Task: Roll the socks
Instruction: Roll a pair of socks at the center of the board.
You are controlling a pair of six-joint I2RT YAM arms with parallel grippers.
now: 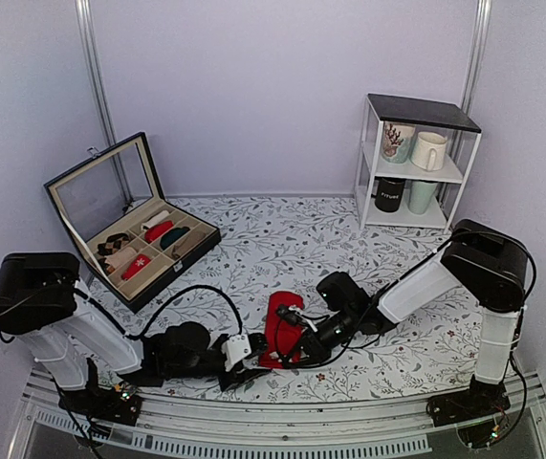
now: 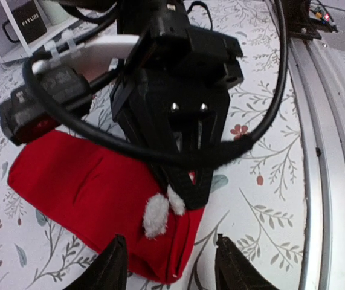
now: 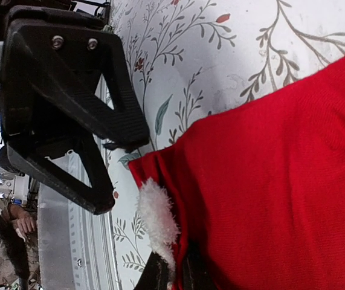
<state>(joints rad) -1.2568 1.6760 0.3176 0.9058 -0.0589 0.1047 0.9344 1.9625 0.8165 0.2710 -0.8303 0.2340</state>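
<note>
The red socks (image 1: 276, 323) lie flat on the floral cloth between the two arms, with a white fluffy mark (image 2: 156, 215) at the near end. My right gripper (image 3: 175, 275) is shut on the sock's near edge right beside the white mark (image 3: 157, 220); it shows in the top view (image 1: 290, 335) over the sock. My left gripper (image 2: 173, 266) is open, its two fingertips straddling the near corner of the socks (image 2: 93, 187) without touching them. It lies low at the sock's near end in the top view (image 1: 253, 360).
An open black box (image 1: 134, 234) with several compartments holding rolled socks stands at the back left. A white shelf (image 1: 414, 163) with mugs stands at the back right. A metal rail (image 2: 335, 151) runs along the table's near edge.
</note>
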